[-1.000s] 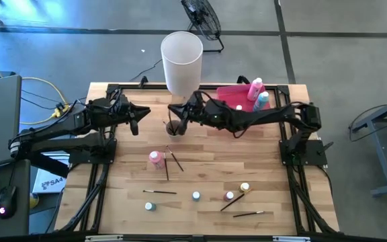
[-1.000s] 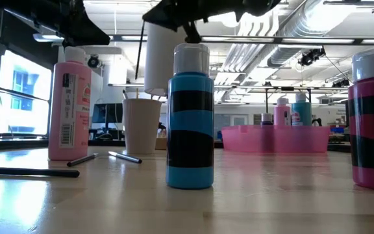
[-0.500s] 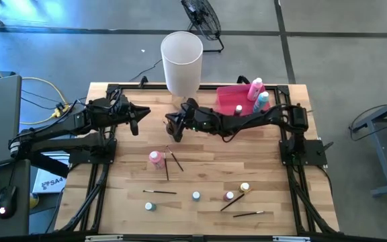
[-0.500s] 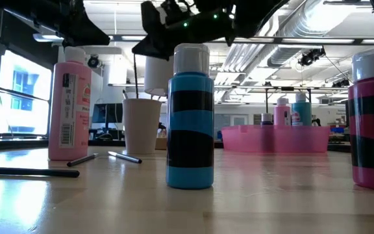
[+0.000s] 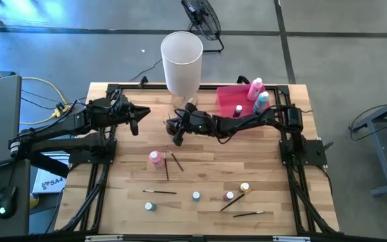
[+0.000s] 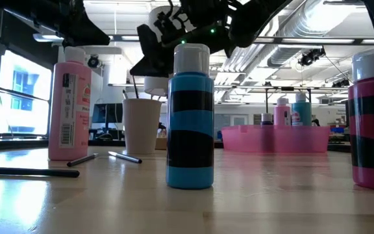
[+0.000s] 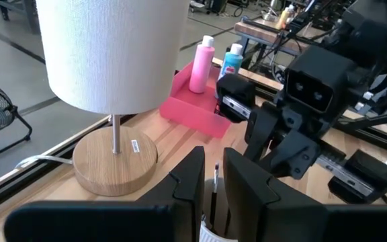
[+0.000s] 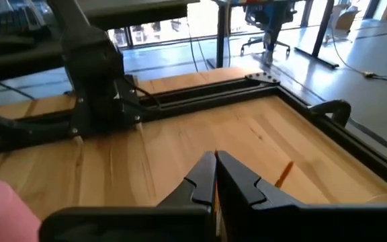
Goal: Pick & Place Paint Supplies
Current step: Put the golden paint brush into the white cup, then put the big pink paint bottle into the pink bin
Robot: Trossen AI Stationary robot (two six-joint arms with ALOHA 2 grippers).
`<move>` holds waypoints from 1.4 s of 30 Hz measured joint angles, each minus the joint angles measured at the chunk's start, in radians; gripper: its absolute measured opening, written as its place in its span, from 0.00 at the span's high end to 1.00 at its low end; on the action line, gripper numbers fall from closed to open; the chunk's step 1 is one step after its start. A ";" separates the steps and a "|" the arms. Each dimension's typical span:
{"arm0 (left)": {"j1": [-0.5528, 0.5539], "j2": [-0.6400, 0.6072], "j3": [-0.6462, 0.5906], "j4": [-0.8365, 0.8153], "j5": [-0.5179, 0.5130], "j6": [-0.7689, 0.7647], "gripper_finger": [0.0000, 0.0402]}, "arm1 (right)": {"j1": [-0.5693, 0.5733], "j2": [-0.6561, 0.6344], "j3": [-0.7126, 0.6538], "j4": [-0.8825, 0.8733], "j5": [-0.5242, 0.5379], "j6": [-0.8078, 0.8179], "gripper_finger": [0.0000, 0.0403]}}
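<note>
High view: right gripper (image 5: 174,128) hangs over the middle of the far half of the table (image 5: 274,168). The nearest loose brush (image 5: 176,160) lies just beside a pink bottle (image 5: 156,158), toward the front edge from that gripper, with its long axis slanting. The left gripper (image 5: 136,119) waits farther off, so the right arm is the nearer.

Low view: a cup (image 6: 141,123) stands under the right gripper with an upright brush (image 6: 134,88) rising from it. Whether the gripper holds that brush cannot be told.

Left wrist view: fingers (image 7: 192,175) stand a narrow gap apart, apparently gripping nothing.

Right wrist view: fingers (image 8: 200,178) are pressed together, with bare table beyond.
</note>
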 joint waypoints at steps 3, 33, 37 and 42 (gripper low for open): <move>0.000 0.000 0.000 0.000 0.000 0.000 0.87 | -0.001 0.000 0.000 -0.004 0.000 -0.003 0.99; 0.000 0.000 0.000 0.000 0.000 0.000 0.87 | 0.000 -0.015 0.000 -0.049 -0.017 -0.061 0.70; 0.000 0.000 0.000 0.000 0.001 0.000 0.87 | 0.007 -0.087 -0.002 -0.029 -0.002 -0.113 0.60; 0.000 0.000 0.000 0.000 0.002 0.000 0.87 | 0.006 -0.243 0.001 -0.033 0.016 -0.151 0.58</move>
